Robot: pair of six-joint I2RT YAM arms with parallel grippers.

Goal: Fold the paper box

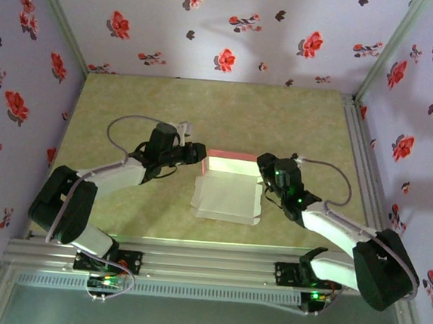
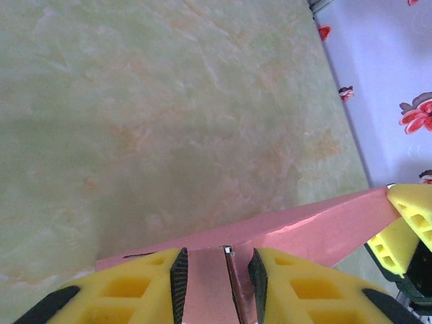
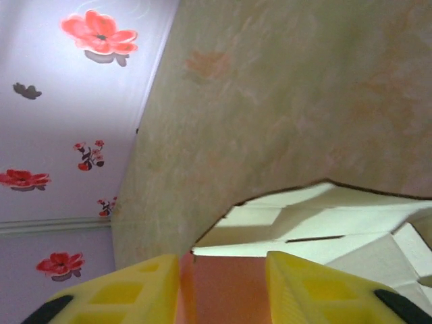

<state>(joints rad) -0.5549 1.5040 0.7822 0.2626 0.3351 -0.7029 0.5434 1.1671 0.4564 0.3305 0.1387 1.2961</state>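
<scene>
Top external: paper box (image 1: 229, 195) sits mid-table, just ahead of both arms, with one tool at each far corner. Left tool (image 1: 200, 154) is at the far-left corner, right tool (image 1: 264, 167) at the far-right, both touching or nearly touching the raised far panel.

Left wrist: left tool (image 2: 217, 271) straddles a thin card edge. The black pads (image 2: 179, 280) stand part-spread with the edge between them; can't tell whether they actually bear on it. The pink panel (image 2: 304, 226) runs off to the right, where it meets a yellow finger (image 2: 412, 214) of the right tool.

Right wrist: right tool (image 3: 223, 271) is spread, with pink card in the gap between its yellow fingers. The box's pale inner panels (image 3: 304, 229) lie just beyond, creased and angular.

Materials:
- Box: thin matte card, grey-white inside, salmon pink outside. The base panel lies flat, the far wall stands up, and there are small notched tabs along the right edge.
- Table (image 1: 206, 108): smooth, with a mottled green-yellow marble look.
- Walls (image 1: 228, 26): pale lilac with a red flower print.
</scene>
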